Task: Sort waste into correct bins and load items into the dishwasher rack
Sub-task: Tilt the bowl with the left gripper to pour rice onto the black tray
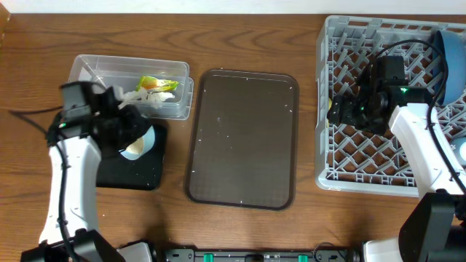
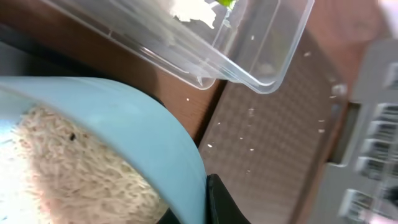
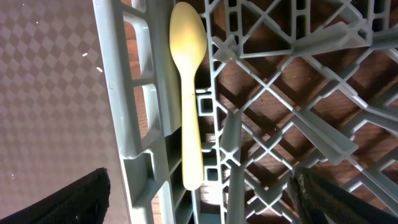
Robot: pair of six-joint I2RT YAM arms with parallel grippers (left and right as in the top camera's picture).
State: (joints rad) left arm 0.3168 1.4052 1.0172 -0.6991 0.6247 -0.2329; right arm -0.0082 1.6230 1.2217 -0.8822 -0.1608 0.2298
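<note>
My left gripper (image 1: 135,135) is shut on the rim of the light-blue cup (image 2: 137,130), which is tilted over the black tray (image 1: 131,175). White rice (image 2: 74,168) fills the cup. The clear tub (image 1: 95,69) behind it holds the green-and-orange wrapper (image 1: 156,84) and white tissue (image 1: 142,96). My right gripper (image 1: 341,109) is open above the left edge of the grey rack (image 1: 364,164). The cream spoon (image 3: 188,74) lies in the rack between the spread fingers (image 3: 208,199), not held. The dark blue plate (image 1: 450,62) stands in the rack's far right.
The brown serving tray (image 1: 244,138) lies between the bins and the rack, with a few loose rice grains on it. It also shows in the left wrist view (image 2: 267,143) and the right wrist view (image 3: 50,93). The rack edge (image 3: 130,93) borders it.
</note>
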